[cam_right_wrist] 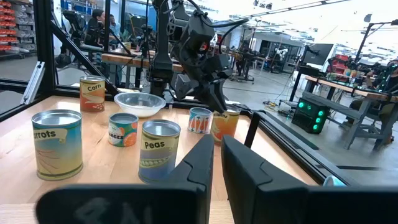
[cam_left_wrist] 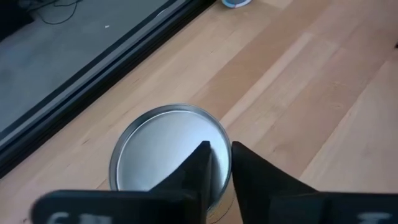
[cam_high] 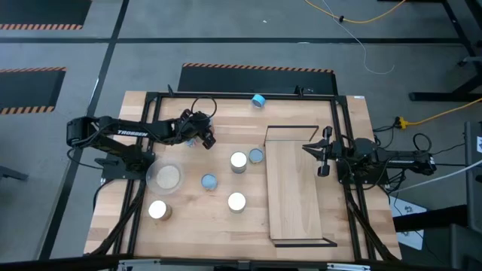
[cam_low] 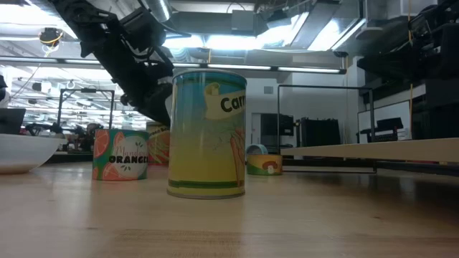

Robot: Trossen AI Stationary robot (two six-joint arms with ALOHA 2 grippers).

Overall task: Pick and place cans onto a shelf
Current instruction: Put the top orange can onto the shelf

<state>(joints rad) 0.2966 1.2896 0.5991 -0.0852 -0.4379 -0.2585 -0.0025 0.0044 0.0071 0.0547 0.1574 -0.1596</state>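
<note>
As I bring my left gripper point(cam_high: 205, 137) over the can point(cam_left_wrist: 168, 152) at the frame's upper left, fingers point(cam_left_wrist: 202, 171) nearly together straddle its rim, pinching it; shelf point(cam_high: 294, 184) lies rightward, nearer the waiting right gripper point(cam_high: 322, 156), fingers nearly together

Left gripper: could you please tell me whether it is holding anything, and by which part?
The left gripper appears to pinch the silver-topped can by its top rim.
</note>
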